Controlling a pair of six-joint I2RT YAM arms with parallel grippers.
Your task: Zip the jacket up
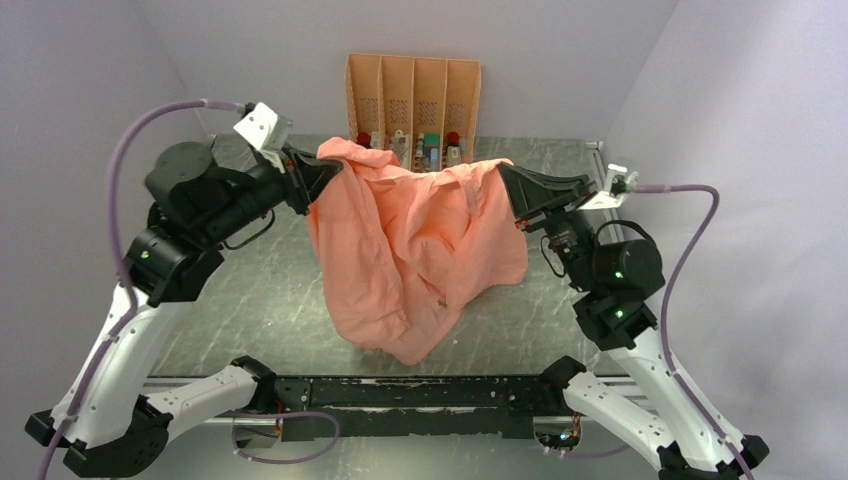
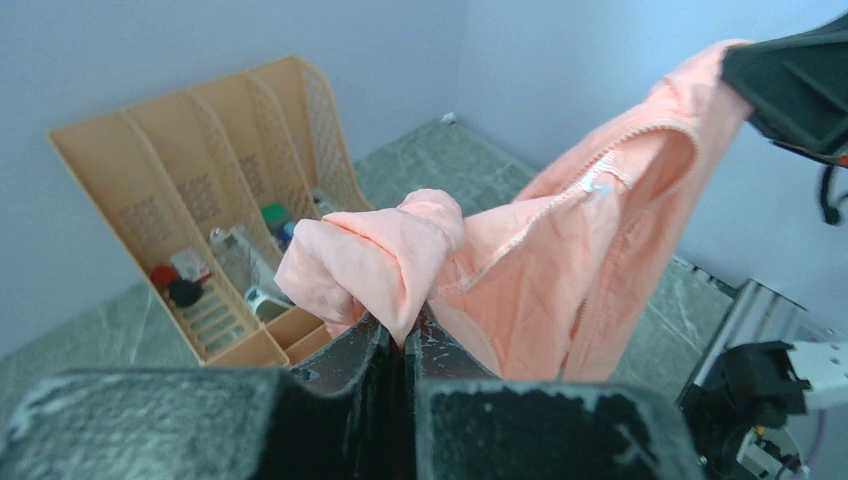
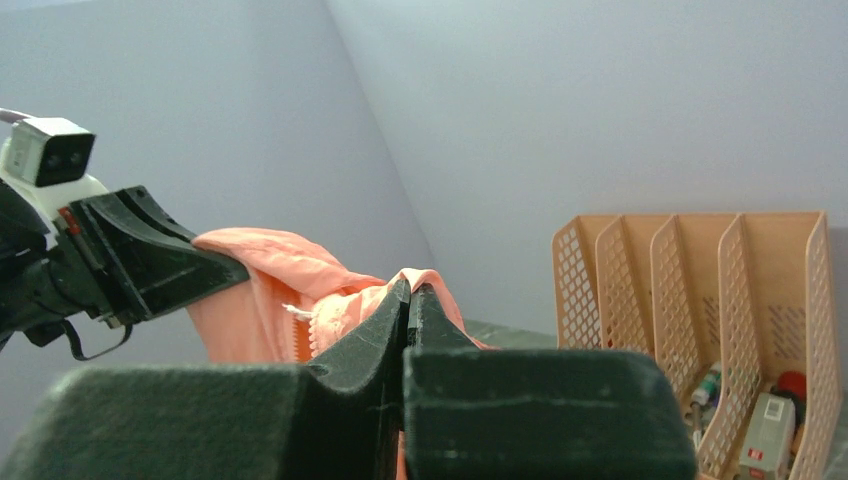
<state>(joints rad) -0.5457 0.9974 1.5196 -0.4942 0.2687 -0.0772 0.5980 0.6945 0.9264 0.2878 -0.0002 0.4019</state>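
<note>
So both hands had the jacket (image 1: 420,250) strung up between them, in the middle of the overhead frame. The left hand (image 1: 322,176) was clamped tight on a bunched wad of pink fabric at the garment's upper left. The right hand (image 1: 506,180) was pinched shut on the top edge at the upper right. The rest hung down in a saggy heap. The bottom looked like it was resting on the grey counter (image 1: 250,300), though from above I couldn't say for sure. In the left wrist view, zipper teeth ran along the open front edge, with a small pale pull (image 2: 598,185) in the upper right. The orange rack (image 1: 412,92) stood behind the jacket at top centre, by the back wall.
</note>
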